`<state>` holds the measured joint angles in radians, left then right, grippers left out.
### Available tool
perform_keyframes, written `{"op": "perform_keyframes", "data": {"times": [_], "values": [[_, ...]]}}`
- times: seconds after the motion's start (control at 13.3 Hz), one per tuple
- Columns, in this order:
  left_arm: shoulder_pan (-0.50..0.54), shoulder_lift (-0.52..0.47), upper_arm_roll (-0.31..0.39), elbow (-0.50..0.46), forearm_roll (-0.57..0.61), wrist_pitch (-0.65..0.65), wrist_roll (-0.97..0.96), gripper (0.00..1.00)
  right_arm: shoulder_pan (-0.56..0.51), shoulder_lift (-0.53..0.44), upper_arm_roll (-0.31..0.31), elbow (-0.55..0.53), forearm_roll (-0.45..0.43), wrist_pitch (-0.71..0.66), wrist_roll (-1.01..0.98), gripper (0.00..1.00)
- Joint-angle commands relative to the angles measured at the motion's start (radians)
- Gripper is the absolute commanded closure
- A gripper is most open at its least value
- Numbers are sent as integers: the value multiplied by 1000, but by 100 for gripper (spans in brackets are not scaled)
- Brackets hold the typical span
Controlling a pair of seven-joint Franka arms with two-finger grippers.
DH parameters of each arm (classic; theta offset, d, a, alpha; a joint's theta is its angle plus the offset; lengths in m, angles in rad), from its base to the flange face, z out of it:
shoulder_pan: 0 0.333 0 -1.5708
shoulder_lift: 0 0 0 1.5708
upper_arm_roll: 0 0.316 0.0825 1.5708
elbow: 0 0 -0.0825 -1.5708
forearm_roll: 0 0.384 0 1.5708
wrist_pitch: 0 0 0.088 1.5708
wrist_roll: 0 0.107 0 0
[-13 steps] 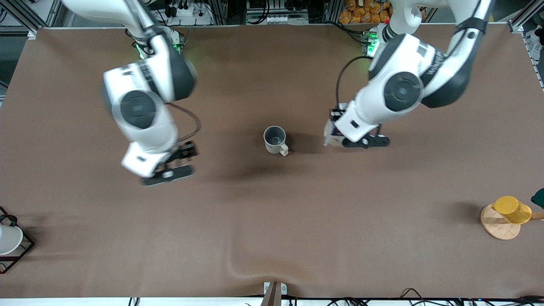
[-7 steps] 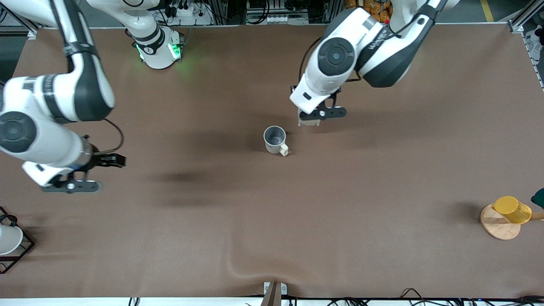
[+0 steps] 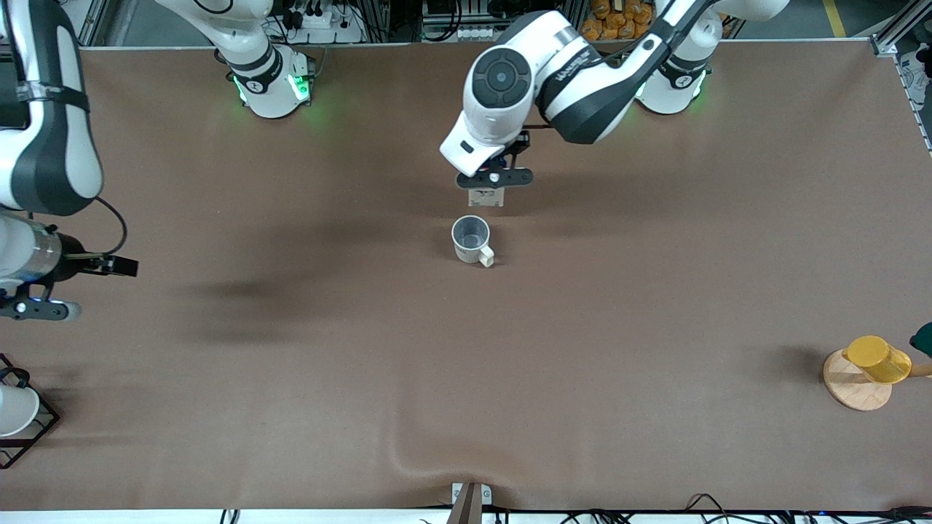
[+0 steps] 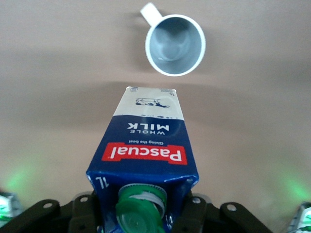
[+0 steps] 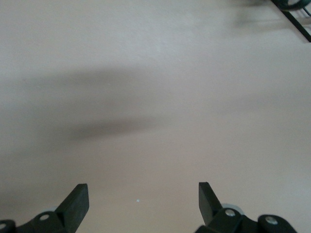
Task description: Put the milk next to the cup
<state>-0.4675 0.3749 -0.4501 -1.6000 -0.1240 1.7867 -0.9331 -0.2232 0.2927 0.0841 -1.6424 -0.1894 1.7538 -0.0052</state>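
My left gripper (image 3: 493,179) is shut on the dark blue and white milk carton (image 3: 486,196) and holds it above the table close to the cup (image 3: 471,239), on the side toward the robots' bases. In the left wrist view the milk (image 4: 145,160) fills the middle, green cap toward the camera, held at its gable top by my left gripper (image 4: 144,213), with the off-white cup (image 4: 175,44) past its bottom end. My right gripper (image 3: 33,309) is open and empty over the right arm's end of the table; in the right wrist view my right gripper (image 5: 142,201) has only bare table under it.
A white cup with a black handle in a black wire rack (image 3: 18,411) stands at the right arm's end near the front edge. A yellow cup on a round wooden base (image 3: 870,367) stands at the left arm's end. A wrinkle in the brown table cover (image 3: 408,455) lies near the front edge.
My left gripper has carried the milk toward the right arm's end, from beside the cup to just above it in the view. My right arm has swung away to its end of the table.
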Motion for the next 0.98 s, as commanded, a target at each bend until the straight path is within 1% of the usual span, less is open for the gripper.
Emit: {"op": "perform_keyframes", "data": {"times": [0.0,0.15,0.23,0.38,0.6,0.68,0.9], "values": [[-20,50,8,31,9,43,-30,42,-51,9,22,-16,-2,19,-28,0],[-11,56,13,31,3,43,-33,42,-65,43,22,-14,-2,59,-27,0],[-11,59,14,31,4,51,-32,42,-73,60,22,-16,-2,102,-27,0],[-11,82,18,31,12,79,-26,42,-73,69,22,-33,-2,131,-27,0],[-14,101,18,29,29,120,-29,42,-61,8,25,-161,-1,248,-28,0],[-19,110,18,28,35,120,-29,42,-56,-3,31,-183,-1,263,-28,0],[-23,113,18,25,50,120,-33,42,-36,-41,34,-186,4,239,-39,0]]}}
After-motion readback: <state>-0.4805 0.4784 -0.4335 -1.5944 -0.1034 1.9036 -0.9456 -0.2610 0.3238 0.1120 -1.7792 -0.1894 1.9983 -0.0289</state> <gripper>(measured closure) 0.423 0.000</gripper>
